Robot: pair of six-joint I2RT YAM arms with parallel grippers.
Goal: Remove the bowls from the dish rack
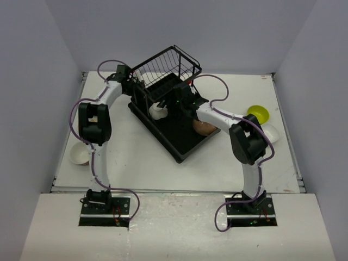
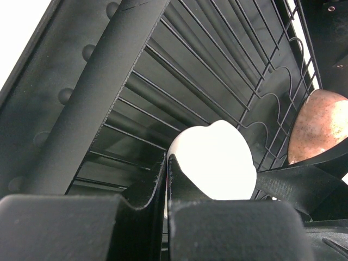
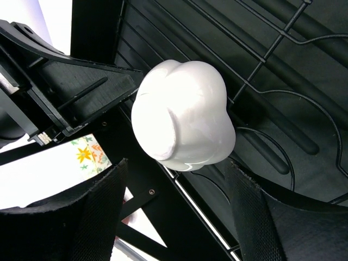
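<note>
- Five bowls in view; one white bowl point(image 3: 182, 119) hangs over the dish rack point(image 1: 171, 136), its rim pinched in the clenched left gripper point(image 2: 167, 163).
- Right gripper point(image 3: 176, 163) is spread wide, with one finger on either side of that bowl.
- One tan bowl point(image 1: 204, 128) lies in the rack's tray.
- On the worktop point(image 1: 141, 157) are one lime-green bowl point(image 1: 258, 113), the right white bowl point(image 1: 272, 132) and the left white bowl point(image 1: 80, 154).

Table point(image 1: 136, 157) w/ dish rack point(image 1: 182, 147) mid, green bowl point(image 1: 258, 114) + white bowl point(image 1: 273, 132) R, pale bowl point(image 1: 80, 155) L.

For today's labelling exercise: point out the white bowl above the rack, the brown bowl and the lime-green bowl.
white bowl point(image 3: 185, 117), right wrist view, outer wall.
brown bowl point(image 2: 321, 125), left wrist view, speckled side.
lime-green bowl point(image 1: 258, 114), top view, its inside.
</note>
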